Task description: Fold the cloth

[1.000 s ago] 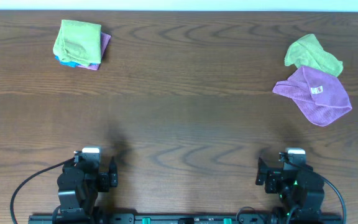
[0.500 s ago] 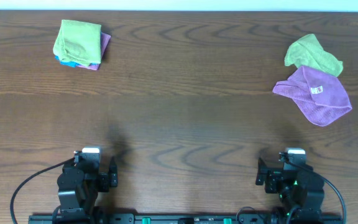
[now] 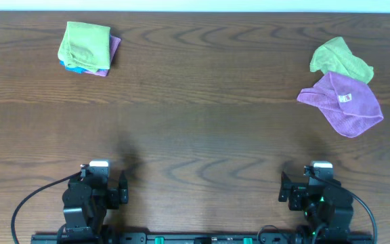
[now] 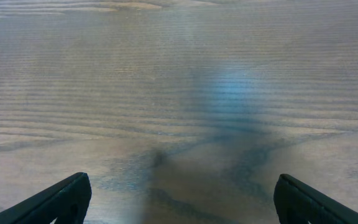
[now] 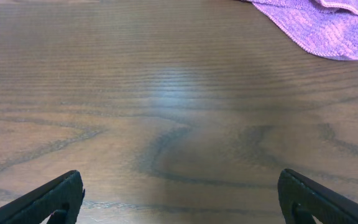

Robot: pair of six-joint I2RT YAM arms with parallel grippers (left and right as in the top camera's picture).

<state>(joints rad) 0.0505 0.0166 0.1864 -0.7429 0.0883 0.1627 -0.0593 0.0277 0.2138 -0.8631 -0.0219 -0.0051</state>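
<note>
Purple cloth (image 3: 340,103) lies crumpled at far right of table (image 3: 195,122), just beside green cloth (image 3: 340,57); its edge shows at top of right wrist view. No change vs. prior frames: cloths and both arms static. My left gripper (image 4: 182,193) and right gripper (image 5: 179,186) sit at near edge, jaws wide, empty. Status: fold not started (folded stack (image 3: 87,47) at far left looks done). Est. next: right arm reaches fwd.
</note>
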